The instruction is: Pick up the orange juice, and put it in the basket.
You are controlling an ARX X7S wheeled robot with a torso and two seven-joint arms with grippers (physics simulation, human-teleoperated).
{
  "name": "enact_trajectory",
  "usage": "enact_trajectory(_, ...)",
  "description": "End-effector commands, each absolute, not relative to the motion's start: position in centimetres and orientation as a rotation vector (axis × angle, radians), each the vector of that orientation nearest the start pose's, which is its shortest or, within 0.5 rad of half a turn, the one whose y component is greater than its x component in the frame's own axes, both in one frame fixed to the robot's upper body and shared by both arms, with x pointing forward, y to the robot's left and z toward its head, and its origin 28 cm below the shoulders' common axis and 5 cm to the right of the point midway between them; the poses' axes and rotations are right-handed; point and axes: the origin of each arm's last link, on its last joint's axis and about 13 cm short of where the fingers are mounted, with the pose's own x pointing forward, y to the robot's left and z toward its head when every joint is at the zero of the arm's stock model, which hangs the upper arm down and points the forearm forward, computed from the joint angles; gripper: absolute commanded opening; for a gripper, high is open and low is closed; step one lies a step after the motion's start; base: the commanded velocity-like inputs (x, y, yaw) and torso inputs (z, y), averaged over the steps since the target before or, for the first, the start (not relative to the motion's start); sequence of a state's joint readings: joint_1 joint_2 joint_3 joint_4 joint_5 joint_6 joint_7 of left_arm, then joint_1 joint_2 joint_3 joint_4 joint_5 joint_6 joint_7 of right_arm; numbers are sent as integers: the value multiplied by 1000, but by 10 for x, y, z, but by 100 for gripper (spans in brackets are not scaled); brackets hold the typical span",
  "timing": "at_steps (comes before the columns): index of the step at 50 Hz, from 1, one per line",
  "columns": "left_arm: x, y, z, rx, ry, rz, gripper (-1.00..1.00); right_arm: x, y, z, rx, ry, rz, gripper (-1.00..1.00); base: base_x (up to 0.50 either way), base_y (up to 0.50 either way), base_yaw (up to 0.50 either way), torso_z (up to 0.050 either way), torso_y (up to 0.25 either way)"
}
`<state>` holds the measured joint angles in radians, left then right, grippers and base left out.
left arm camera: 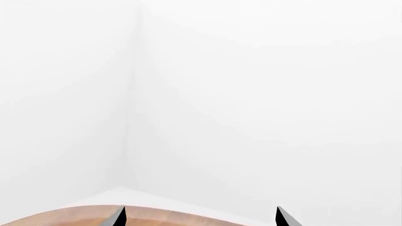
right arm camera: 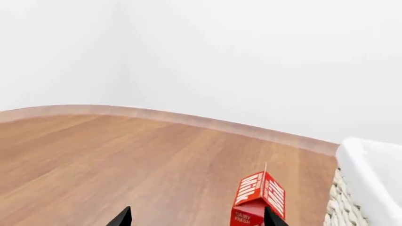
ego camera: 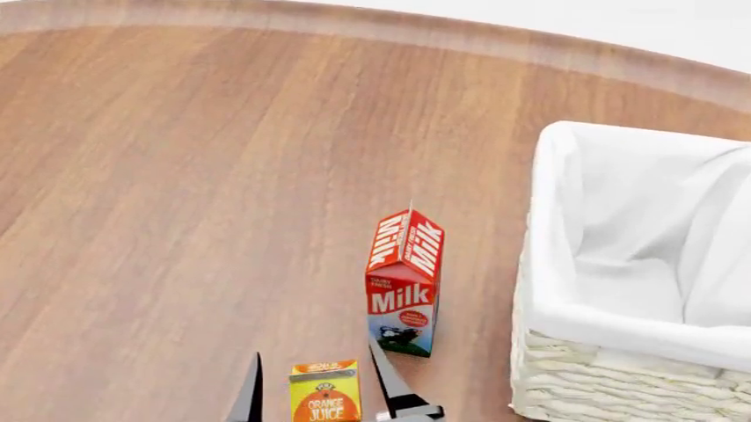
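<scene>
We see the right gripper [ego camera: 315, 387] spread open around the juice [ego camera: 325, 393], just beside the milk [ego camera: 405, 281], basket [ego camera: 551, 369] beyond; the left gripper [left arm camera: 199, 217] gapes too.

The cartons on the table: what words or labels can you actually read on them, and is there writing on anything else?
"Milk" in white on red, on the front and on the sloped top panels of the milk carton.
"DAIRY FRESH" in small print above it, clearest in the right wrist view.
"ORANGE JUICE" on the orange juice.
Too small to read: the round badge on the milk carton and the emblem above the juice lettering.
No writing shows on the basket.
</scene>
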<state>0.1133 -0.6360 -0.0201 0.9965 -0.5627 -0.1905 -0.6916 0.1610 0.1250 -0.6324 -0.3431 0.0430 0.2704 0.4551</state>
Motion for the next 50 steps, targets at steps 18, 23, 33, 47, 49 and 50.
enact_trajectory(18, 139, 242, 190, -95, -533, 138, 100, 216, 4, 49, -50, -99, 167, 100, 0, 0, 0, 0, 0)
enact_trajectory(23, 139, 242, 190, -95, -533, 138, 100, 216, 5, 43, -30, -89, 150, 100, 0, 0, 0, 0, 0)
enact_trajectory(33, 139, 242, 190, -97, -534, 138, 100, 216, 11, 36, -31, -70, 167, 100, 0, 0, 0, 0, 0)
enact_trajectory(47, 139, 243, 190, -98, -534, 138, 100, 220, 12, 26, -22, -42, 168, 100, 0, 0, 0, 0, 0)
enact_trajectory(49, 139, 243, 189, -98, -533, 138, 100, 221, 12, 25, -21, -39, 164, 100, 0, 0, 0, 0, 0)
enact_trajectory(50, 139, 242, 189, -97, -533, 137, 100, 221, 11, 24, -20, -38, 162, 100, 0, 0, 0, 0, 0)
